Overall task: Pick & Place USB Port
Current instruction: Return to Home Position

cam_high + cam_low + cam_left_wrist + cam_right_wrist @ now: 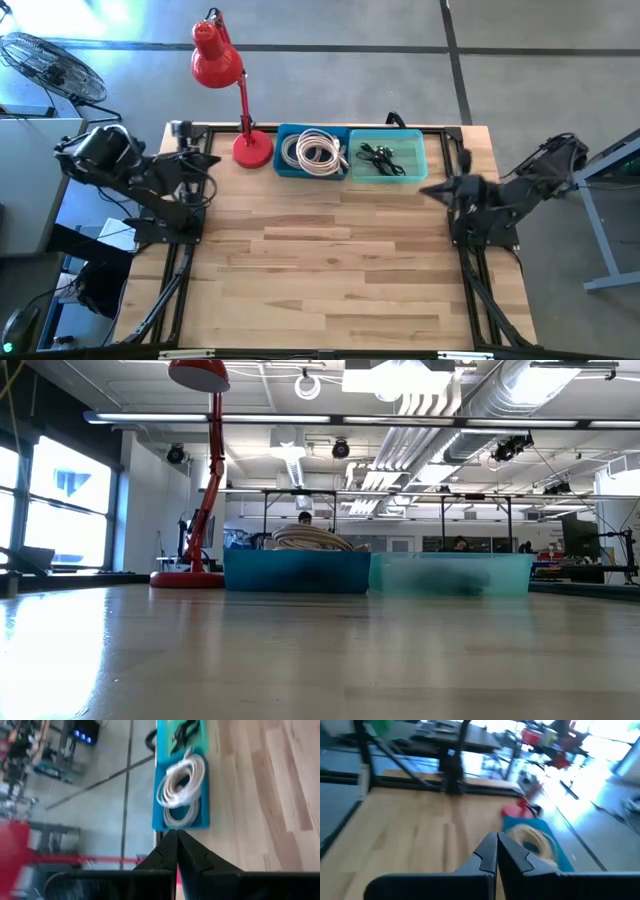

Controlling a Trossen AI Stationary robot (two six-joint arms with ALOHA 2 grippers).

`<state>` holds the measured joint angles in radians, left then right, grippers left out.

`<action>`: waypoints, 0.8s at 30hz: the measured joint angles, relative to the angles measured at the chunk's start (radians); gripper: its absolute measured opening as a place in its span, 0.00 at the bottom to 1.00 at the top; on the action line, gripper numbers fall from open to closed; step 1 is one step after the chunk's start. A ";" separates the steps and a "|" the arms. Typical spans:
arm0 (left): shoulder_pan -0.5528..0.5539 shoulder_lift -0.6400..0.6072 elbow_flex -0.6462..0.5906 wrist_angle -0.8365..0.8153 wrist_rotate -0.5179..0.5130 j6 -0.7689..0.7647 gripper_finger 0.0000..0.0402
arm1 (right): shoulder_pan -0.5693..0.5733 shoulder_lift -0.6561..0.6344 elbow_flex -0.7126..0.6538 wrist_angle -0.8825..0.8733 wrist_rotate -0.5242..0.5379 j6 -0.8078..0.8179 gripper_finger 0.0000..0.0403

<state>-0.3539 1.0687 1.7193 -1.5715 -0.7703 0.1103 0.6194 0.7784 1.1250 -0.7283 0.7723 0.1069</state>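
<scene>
At the table's far edge stand two bins side by side. The blue bin (312, 152) holds a coil of white cable (316, 152). The teal bin (388, 155) holds small dark cable pieces (378, 158), which may be the USB port; I cannot tell. My left gripper (212, 160) is drawn back at the table's left edge near the lamp, shut and empty, as its wrist view (177, 836) shows. My right gripper (430, 189) is drawn back at the right edge, shut and empty, fingertips together in its wrist view (496, 838).
A red desk lamp (225, 75) stands on its round base (253, 148) just left of the blue bin. A black frame rail (330, 127) runs along the table's far edge. The bare wooden tabletop (330, 260) stretches from the bins to the near edge.
</scene>
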 joint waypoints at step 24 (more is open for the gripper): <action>-0.046 -0.909 -0.885 0.597 0.069 0.120 0.00 | 0.000 -0.769 -0.653 0.400 -0.063 0.048 0.00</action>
<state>-0.4000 0.1594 0.8343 -0.9745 -0.7014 0.2301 0.6193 0.0091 0.4722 -0.3279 0.7094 0.1551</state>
